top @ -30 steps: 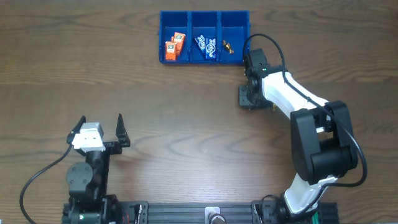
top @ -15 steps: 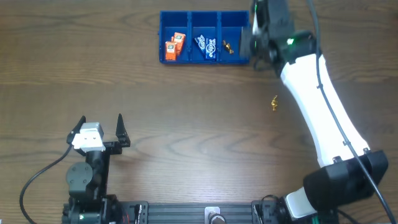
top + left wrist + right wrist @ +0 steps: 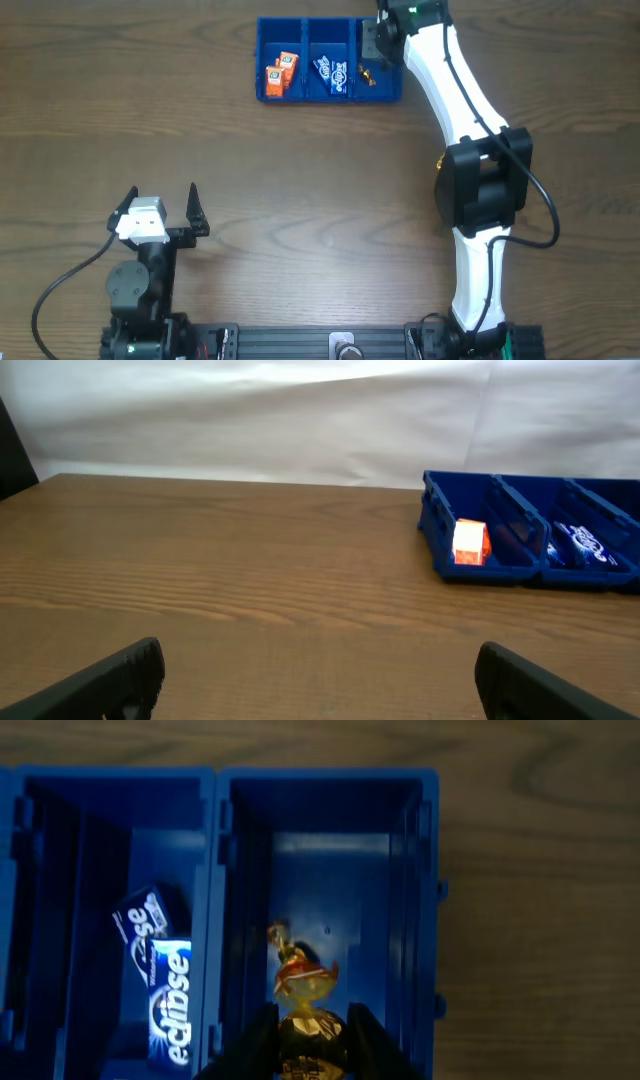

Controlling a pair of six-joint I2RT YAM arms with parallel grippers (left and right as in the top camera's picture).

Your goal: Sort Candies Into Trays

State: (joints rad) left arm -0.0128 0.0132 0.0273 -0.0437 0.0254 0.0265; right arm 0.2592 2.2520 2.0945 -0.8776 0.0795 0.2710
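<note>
"Which step was the robot on?"

"The drop, by the look of it. The right gripper (image 3: 312,1020) hung over the right compartment of the blue tray (image 3: 428,870), its 2 fingers closed on a gold-wrapped candy (image 3: 311,1040)."

"Was that the proper compartment?"

"It seemed so. A second gold candy (image 3: 298,972) lay on that compartment's floor, just beneath the held one. The blue packets (image 3: 160,990) were in the middle compartment and the orange candies (image 3: 282,70) in the left one, so the 3 kinds were kept apart."

"What did the next move call for?"

"Little. The fingers had to part while the candy sat inside the walls, perhaps after going a bit lower so it would not bounce out. Then the arm had to lift straight up, clear of the rim."

"And the other arm?"

"The left gripper (image 3: 163,192) sat near its base, well apart from the tray, fingers spread wide and holding nothing."
</note>
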